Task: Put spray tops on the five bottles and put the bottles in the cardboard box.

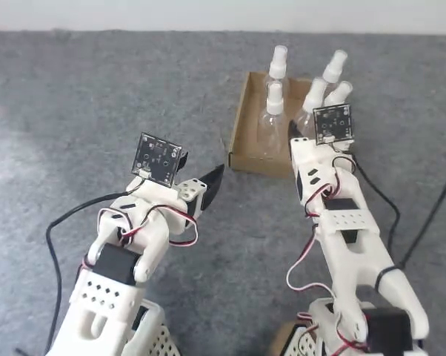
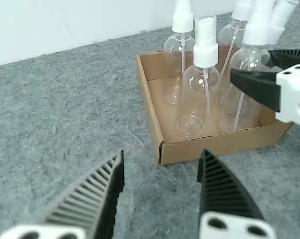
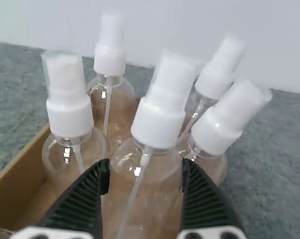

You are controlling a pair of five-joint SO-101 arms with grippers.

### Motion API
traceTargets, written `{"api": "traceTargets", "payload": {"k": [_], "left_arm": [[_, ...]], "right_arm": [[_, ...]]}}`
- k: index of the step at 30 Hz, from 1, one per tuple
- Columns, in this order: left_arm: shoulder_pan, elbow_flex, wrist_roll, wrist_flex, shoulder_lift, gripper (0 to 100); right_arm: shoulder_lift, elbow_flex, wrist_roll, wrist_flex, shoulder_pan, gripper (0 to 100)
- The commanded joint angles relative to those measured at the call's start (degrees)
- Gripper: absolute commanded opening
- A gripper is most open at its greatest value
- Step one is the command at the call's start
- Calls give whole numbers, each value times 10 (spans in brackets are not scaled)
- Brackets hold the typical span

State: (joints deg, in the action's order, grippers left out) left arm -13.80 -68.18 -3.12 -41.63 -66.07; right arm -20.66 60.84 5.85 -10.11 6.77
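Clear plastic bottles [image 2: 197,94], five of them, stand upright and close together in the cardboard box [image 2: 215,147], each wearing a white spray top [image 3: 68,102]. My right end effector [image 3: 144,167] sits around the front bottle [image 3: 157,134] of the cluster, at its shoulder. Whether it grips that bottle or only brackets it, I cannot tell. My left end effector [image 2: 162,154] is spread wide with nothing in it, over the grey felt worktop [image 1: 97,89], near the box but apart from it.

Bright, even diffuse light; v soft shadows
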Motion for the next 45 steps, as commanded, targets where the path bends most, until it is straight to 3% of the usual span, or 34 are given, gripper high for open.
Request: {"api": "traceTargets", "payload": {"k": [1,6,26,32,45], "left_arm": [[4,1,4,15,-6,228],[4,1,4,15,-5,228],[4,-3,4,15,-8,228],[4,-4,4,16,-8,228],[4,-4,4,16,-8,228]], "right_arm": [[1,-10,2,-23,0,6],[6,43,8,-112,-1,6],[7,81,5,-114,0,6],[7,113,7,-182,1,6],[7,127,7,-184,3,7]]}}
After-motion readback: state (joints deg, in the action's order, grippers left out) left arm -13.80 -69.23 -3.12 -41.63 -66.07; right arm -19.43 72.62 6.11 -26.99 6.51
